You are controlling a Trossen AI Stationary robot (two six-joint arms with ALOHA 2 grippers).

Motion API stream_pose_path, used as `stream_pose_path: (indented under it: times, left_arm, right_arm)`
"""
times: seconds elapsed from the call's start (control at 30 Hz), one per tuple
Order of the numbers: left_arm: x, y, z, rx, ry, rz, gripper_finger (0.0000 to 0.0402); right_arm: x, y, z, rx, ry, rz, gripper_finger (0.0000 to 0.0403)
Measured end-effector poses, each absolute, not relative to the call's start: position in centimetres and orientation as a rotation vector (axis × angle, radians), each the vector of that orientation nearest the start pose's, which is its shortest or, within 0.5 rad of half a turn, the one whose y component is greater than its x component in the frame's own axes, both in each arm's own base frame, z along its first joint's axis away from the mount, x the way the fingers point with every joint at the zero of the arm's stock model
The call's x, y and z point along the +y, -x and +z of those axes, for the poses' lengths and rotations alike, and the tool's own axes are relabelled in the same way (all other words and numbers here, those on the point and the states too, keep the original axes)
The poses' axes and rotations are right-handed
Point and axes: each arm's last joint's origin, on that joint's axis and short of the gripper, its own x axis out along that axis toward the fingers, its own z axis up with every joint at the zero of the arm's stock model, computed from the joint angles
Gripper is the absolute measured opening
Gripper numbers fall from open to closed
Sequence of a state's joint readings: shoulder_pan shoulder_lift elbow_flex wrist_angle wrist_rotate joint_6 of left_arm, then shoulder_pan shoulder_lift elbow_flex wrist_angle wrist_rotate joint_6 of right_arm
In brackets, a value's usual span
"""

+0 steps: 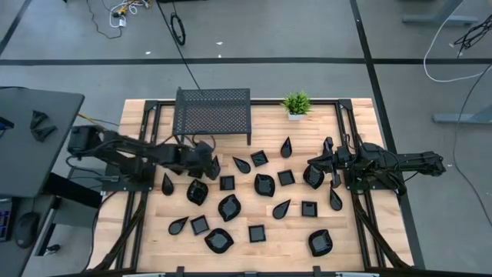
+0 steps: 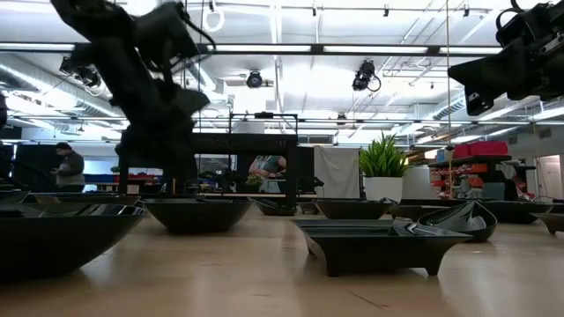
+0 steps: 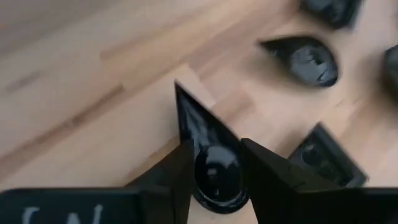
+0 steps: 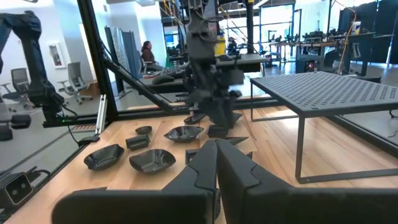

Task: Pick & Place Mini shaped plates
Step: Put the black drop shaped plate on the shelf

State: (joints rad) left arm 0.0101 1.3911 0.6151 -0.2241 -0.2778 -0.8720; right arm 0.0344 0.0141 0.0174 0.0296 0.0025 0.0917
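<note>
Several mini shaped plates, glossy black, lie spread over the wooden table (image 1: pixel 361 231), among them a square one (image 1: pixel 227 183), a rounded blob (image 1: pixel 264 185) and a teardrop (image 1: pixel 281 208). My left gripper (image 1: pixel 211 165) is low over the left-centre of the table. In the left wrist view its fingers (image 3: pixel 267 180) stand open on either side of a teardrop plate (image 3: pixel 211 171) that rests on the wood. My right gripper (image 1: pixel 311 161) hovers at the right, next to a blob plate (image 1: pixel 313 176). It (image 4: pixel 216 149) is shut, with nothing seen between the fingers.
A black perforated rack (image 1: pixel 214 115) stands at the back of the table, with a small potted plant (image 1: pixel 296 104) to its right. Black frame rails (image 1: pixel 146 192) run along both sides. People show in the room behind, far from the table.
</note>
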Motion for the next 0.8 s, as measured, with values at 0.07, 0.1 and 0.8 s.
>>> stream_pose_path:
  times: [0.07, 0.1, 0.8]
  left_arm:
    - [1.4, -24.4, 14.6, 0.841, 0.676, 0.691, 0.0141]
    - [1.6, -24.6, 14.3, 0.852, 0.676, 0.702, 0.0141]
    - [2.0, -24.7, 13.7, 0.927, 0.672, 0.754, 0.0086]
  right_arm:
    - [0.3, -9.7, 17.1, -0.031, -0.093, 0.034, 0.0016]
    - [0.3, -9.7, 17.1, -0.032, -0.092, 0.033, 0.0016]
    - [0.3, -9.7, 17.1, -0.031, -0.092, 0.033, 0.0016]
